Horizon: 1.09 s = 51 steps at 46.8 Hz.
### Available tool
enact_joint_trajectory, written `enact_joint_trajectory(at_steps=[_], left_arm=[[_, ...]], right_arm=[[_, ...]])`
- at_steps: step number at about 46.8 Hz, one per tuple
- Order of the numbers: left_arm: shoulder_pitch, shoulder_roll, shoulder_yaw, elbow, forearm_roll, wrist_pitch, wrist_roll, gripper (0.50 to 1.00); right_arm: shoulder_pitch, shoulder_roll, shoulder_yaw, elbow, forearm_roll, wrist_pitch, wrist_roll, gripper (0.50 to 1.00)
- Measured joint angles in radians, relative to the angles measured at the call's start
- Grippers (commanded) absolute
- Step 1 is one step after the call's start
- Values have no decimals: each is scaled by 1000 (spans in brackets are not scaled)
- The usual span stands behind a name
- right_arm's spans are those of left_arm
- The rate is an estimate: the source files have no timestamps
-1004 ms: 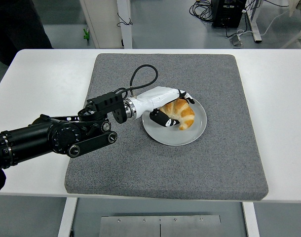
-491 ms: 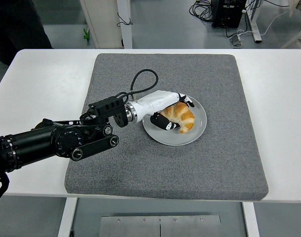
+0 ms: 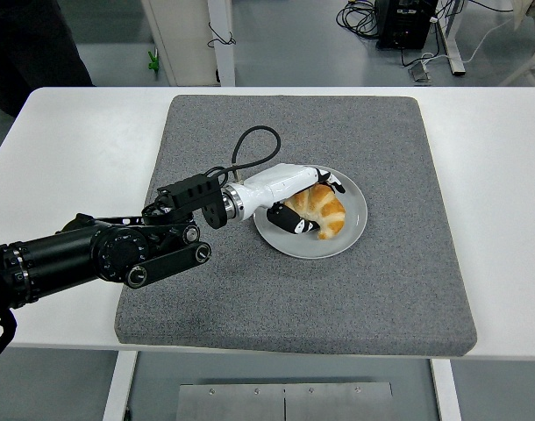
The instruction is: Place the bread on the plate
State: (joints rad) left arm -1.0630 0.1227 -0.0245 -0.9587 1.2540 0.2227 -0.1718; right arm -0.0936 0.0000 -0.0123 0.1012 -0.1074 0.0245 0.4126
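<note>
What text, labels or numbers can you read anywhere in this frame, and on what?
None legible.
Robot hand, white shell with black finger pads around the croissant: no print visible.
Plate: plain, no marking.
Grey mat and white table: no marking.
Dark box with cables on the floor at the top: any label is too small to read.

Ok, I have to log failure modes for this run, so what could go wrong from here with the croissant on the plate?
1. The left hand is around the croissant, thumb under its near side. If the fingers catch on withdrawal, the croissant may get dragged off the plate.
2. The hand rests over the plate's left rim, so pulling back low could tip or slide the plate on the grey mat.
</note>
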Motion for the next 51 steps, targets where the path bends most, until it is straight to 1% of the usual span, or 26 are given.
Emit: enact_joint_trajectory(at_steps=[3,5,6,10,26,31,33,38,42,47,51], left_arm=[[1,0,0,0,0,0,0,872],[1,0,0,0,-2,0,0,907],[1,0,0,0,-2,0,0,920],[3,0,0,0,-2,0,0,949],[-2,4,-6,-3,-23,-9,-1,969],[-9,17,-19,-15,-70,-19,-15,971],[-12,23,-22,-20,-112,-30,-24,971],[-25,46,-35,-28,-224,-80,-53,972],[-31,67,-62,-28,-275,-110,-66,972],[-32,84,-124,-28,-313,-134,-69,974],[-29,97,-172,-27,-349,-139,-68,974]], right_arm=[[0,0,0,0,0,0,0,1000],[0,0,0,0,0,0,0,1000],[0,0,0,0,0,0,0,1000],[0,0,0,0,0,0,0,1000],[0,0,0,0,0,0,0,1000],[0,0,0,0,0,0,0,1000],[0,0,0,0,0,0,0,1000],[0,0,0,0,0,0,0,1000],[0,0,0,0,0,0,0,1000],[0,0,0,0,0,0,0,1000],[0,0,0,0,0,0,0,1000]])
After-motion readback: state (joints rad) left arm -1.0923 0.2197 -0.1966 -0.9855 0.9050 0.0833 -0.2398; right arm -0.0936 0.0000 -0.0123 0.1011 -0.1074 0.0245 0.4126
